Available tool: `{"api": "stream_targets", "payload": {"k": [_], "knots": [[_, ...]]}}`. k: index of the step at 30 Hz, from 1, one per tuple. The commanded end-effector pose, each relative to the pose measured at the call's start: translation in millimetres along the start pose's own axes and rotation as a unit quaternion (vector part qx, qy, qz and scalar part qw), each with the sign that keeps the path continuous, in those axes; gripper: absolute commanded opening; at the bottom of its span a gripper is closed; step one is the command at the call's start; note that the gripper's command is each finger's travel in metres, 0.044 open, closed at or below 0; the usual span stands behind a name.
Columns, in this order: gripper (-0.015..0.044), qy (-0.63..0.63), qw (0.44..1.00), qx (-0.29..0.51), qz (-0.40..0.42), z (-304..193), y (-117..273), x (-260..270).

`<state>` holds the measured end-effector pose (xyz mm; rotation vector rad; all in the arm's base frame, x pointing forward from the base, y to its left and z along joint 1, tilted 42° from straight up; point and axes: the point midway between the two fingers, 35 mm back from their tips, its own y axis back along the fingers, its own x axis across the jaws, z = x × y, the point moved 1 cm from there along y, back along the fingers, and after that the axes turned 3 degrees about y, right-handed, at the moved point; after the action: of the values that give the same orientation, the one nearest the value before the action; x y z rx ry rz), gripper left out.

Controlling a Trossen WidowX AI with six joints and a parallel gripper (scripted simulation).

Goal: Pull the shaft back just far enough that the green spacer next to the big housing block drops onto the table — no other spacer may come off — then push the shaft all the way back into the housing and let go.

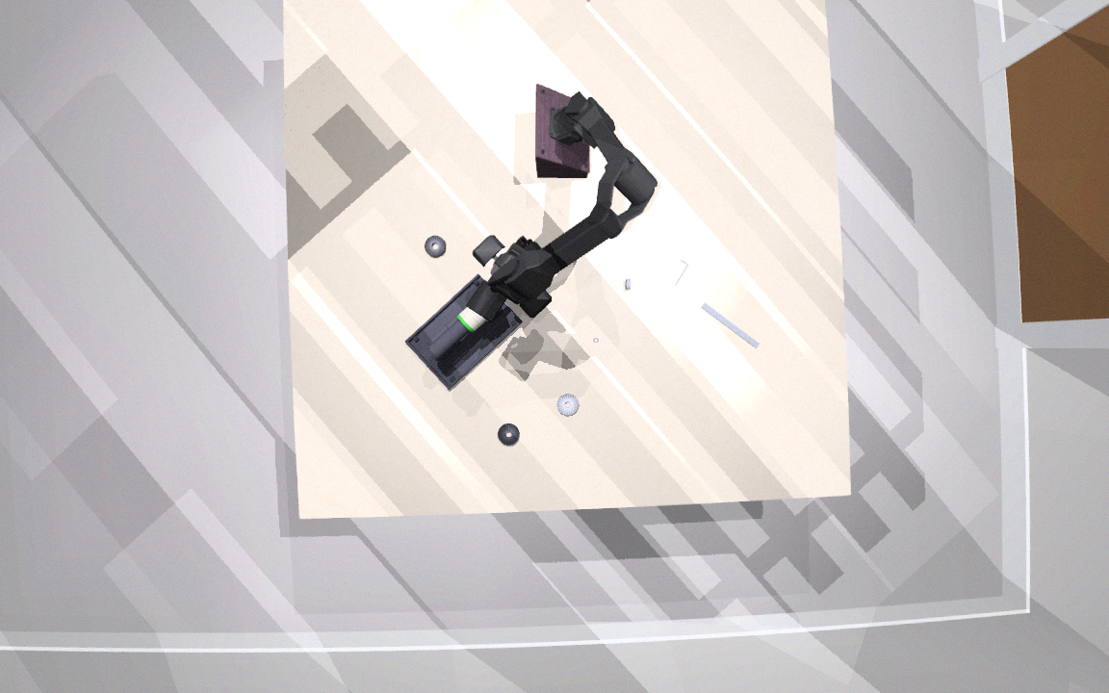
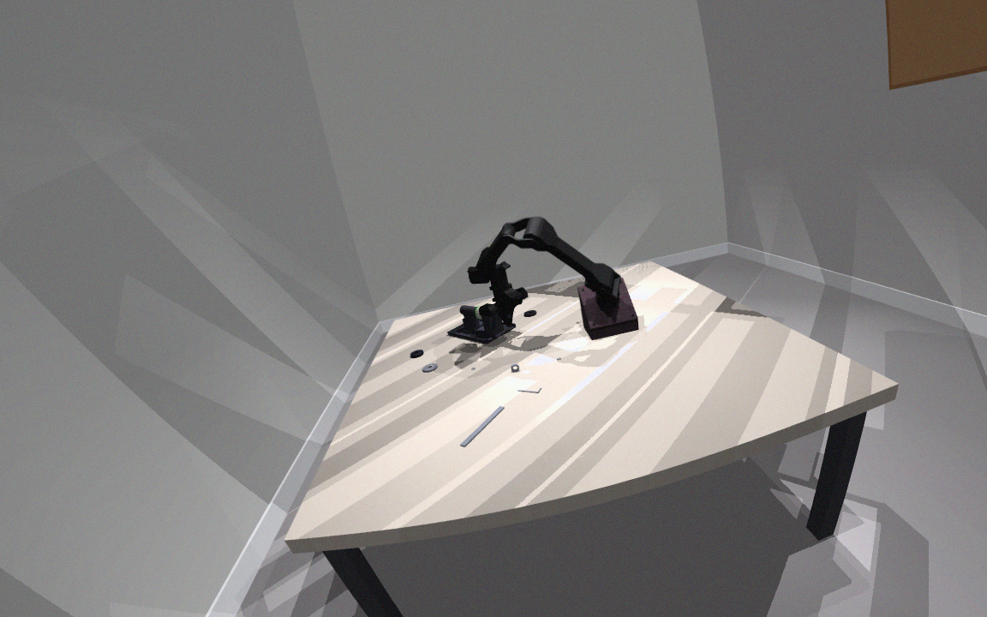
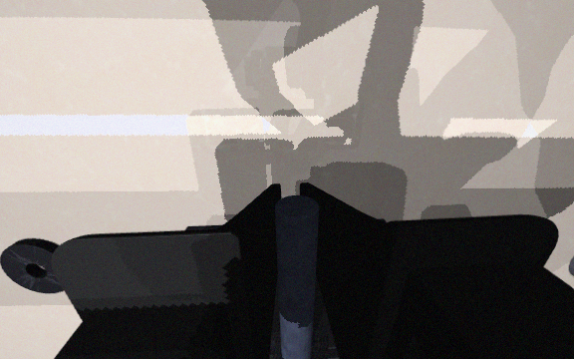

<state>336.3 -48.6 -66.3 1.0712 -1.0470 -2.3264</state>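
Observation:
The green spacer (image 1: 463,321) (image 2: 477,311) is a thin bright ring beside the dark housing block (image 1: 449,340) (image 2: 468,313) on a dark base plate (image 1: 448,379) (image 2: 460,332). A white ring (image 1: 474,317) sits against the green spacer, with a dark cylindrical part beyond it. My gripper (image 3: 290,192) (image 2: 508,315) is shut on the shaft (image 3: 297,249), whose round grey-blue end shows between the fingers in the wrist view. The arm hides the fingertips and the shaft's grip end in the top view. The green spacer is out of the wrist view.
Dark round discs (image 1: 435,246) (image 1: 507,434) and a pale disc (image 1: 567,404) lie around the base plate. A small nut (image 1: 628,284), a thin L-shaped key (image 1: 683,271) and a flat grey bar (image 1: 729,325) lie to its right. The arm's purple-brown base block (image 1: 549,146) (image 2: 612,326) stands behind.

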Motion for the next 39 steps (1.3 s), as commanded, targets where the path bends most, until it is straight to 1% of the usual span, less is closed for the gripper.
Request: {"api": "stream_targets", "payload": {"k": [1, 39], "knots": [[0.0000, -0.003, 1.000, -0.001, -0.002, 0.9, 0.1, -0.6], [0.0000, -0.003, 1.000, -0.001, -0.002, 4.7, 0.0, -0.8]]}}
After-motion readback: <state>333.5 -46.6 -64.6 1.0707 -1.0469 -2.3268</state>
